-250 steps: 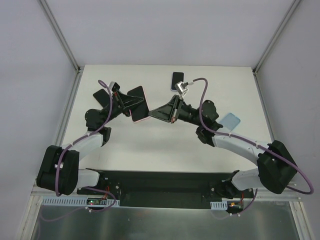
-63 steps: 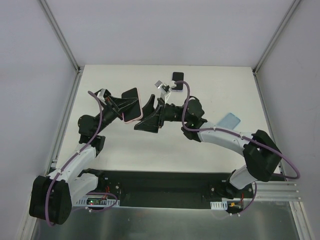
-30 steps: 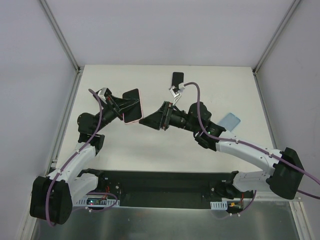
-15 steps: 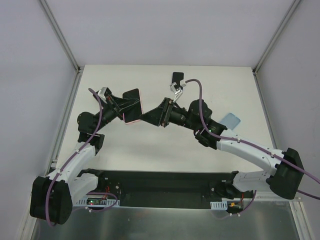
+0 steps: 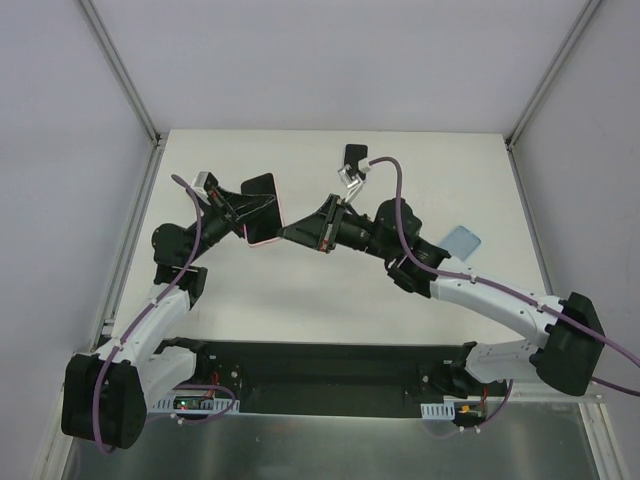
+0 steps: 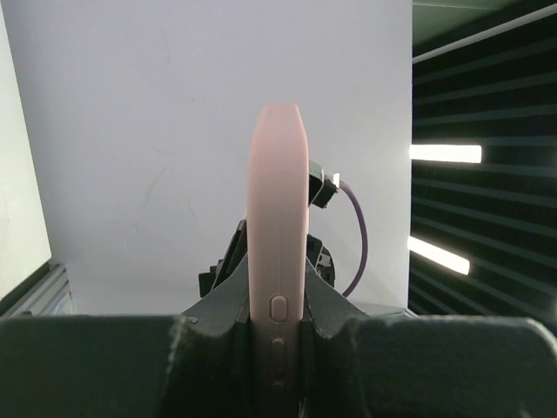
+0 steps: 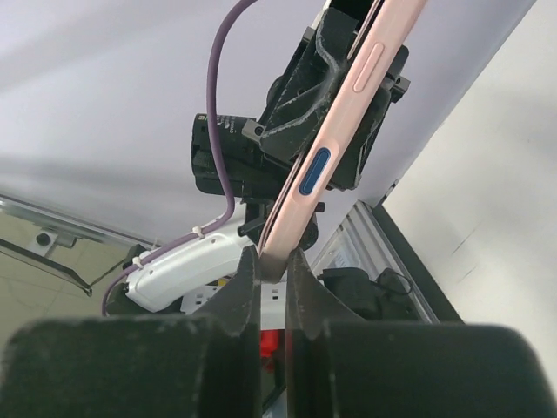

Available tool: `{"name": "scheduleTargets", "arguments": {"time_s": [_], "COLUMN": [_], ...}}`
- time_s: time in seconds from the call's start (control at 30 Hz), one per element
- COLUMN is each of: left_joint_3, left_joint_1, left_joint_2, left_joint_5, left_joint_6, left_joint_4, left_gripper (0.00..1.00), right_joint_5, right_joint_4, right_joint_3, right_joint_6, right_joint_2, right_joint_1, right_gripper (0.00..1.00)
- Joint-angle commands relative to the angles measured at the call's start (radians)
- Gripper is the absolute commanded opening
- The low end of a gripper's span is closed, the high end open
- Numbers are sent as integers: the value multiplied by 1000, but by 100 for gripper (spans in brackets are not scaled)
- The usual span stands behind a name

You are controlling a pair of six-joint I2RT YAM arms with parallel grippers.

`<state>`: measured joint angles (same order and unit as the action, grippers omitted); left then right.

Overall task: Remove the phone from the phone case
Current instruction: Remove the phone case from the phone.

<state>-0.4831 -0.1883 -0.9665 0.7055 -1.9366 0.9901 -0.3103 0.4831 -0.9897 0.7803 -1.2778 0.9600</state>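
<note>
Above table (image 5: 330,300), jaws tight on phone case (image 6: 277,218)

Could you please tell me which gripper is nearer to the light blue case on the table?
Right. The right gripper, jaws shut on the pink-cased phone, is mid-table, inward of the light blue case; the left gripper holds that phone from its far side, farther away.

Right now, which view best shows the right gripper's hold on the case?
The right wrist view: close up, the right gripper pinches the thin edge of the case. The left wrist view shows the case edge-on in the left gripper, with the other grip hidden. The top view shows both arms meeting at it, too small for detail.
</note>
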Motion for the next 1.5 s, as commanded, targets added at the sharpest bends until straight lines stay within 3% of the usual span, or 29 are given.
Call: {"name": "scheduleTargets", "arguments": {"time_s": [0.0,0.33,0.7,1.17,1.37,1.4,1.43,1.47], "left_joint_3": [-48,-46,-46,-51,-52,-54,-57,-61], "left_joint_1": [4,4,4,4,4,4,4,4], "left_joint_2": [22,38,104,127,137,134,134,130], "left_joint_5": [9,6,5,9,2,2,3,3], "left_joint_6": [-10,-139,-165,-180,-160,-156,-147,-144], "left_joint_4": [58,56,-19,-18,-25,-25,-25,-27], "left_gripper": [0,0,0,0,0,0,0,0], "right_joint_5": [-41,-228,-404,-394,-293,-274,-274,-276], "right_joint_4": [165,481,584,615,496,441,425,419], "right_joint_3": [-9,29,-49,-81,-82,-81,-79,-75], "right_joint_6": [19,-235,-371,-365,-334,-326,-317,-288], "right_joint_2": [-12,-9,-92,-141,-120,-117,-109,-104], "right_joint_1": [6,28,39,39,28,20,16,13], "right_gripper": [1,1,1,1,2,9,33,46]}}
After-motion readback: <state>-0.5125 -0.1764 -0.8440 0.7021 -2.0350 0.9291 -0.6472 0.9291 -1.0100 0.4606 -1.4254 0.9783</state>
